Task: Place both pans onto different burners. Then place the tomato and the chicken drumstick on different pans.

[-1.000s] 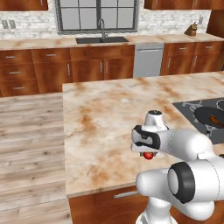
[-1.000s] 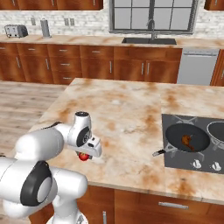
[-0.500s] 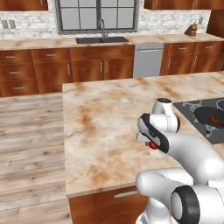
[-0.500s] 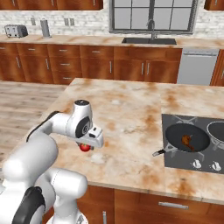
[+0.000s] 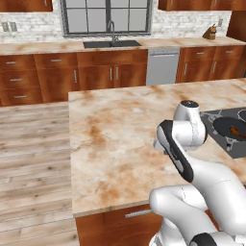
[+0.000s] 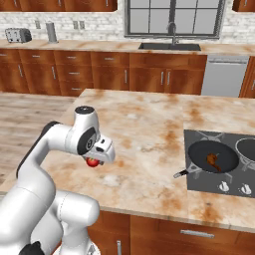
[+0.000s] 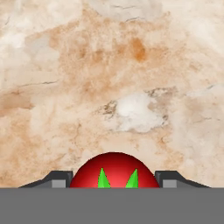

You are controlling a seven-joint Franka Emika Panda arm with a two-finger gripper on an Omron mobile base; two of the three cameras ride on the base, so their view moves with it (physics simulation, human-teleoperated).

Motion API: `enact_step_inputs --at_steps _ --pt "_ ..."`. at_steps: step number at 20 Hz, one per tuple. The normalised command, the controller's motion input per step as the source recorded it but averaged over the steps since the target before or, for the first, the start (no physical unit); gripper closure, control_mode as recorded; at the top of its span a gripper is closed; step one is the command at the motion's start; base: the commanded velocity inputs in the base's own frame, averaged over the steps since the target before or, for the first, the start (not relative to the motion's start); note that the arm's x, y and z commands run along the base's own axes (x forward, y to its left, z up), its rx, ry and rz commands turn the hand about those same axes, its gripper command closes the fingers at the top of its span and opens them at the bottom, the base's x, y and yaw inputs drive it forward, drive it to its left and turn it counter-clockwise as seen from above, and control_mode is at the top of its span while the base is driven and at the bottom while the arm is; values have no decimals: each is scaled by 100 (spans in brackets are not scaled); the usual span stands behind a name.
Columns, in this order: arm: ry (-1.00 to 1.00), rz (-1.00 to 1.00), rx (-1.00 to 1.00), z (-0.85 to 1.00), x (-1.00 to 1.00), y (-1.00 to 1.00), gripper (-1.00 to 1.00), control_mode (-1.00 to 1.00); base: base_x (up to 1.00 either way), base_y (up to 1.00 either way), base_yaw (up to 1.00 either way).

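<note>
My gripper (image 6: 94,159) is shut on the small red tomato (image 6: 91,162) and holds it a little above the marble island counter (image 6: 149,129). The hand view has the tomato (image 7: 113,169) with its green top between the two dark fingertips (image 7: 59,180), over bare counter. To the right, one black pan (image 6: 199,152) sits on a burner of the dark cooktop (image 6: 199,185) with the brown chicken drumstick (image 6: 213,159) inside it. A second pan (image 6: 247,148) rests on the neighbouring burner at the frame's edge. The left base view also catches the drumstick (image 5: 236,130) in its pan (image 5: 225,126).
White knobs (image 6: 224,187) line the cooktop's near edge, and the pan's handle (image 6: 180,174) juts out toward the counter's front. My own white arm (image 5: 192,163) blocks much of the left base view. Cabinets, a sink (image 6: 169,46) and a toaster (image 6: 18,35) line the far wall.
The gripper has lifted the tomato slightly higher above the counter while the arm's elbow swung around. The pans and the drumstick have not moved.
</note>
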Motion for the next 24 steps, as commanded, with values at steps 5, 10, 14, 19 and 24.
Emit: enact_step_inputs --at_steps 5,10,14,19,24 --pt "-6 3 0 33 2 2 100 -100 0 0 0" --pt "-4 2 0 8 -2 -1 100 100 -17 -30 0" --pt "0 0 0 0 0 0 100 100 -19 -91 0" --pt "0 0 0 0 0 0 100 100 -12 -100 0" --pt "0 0 0 0 0 0 100 100 -4 -96 0"
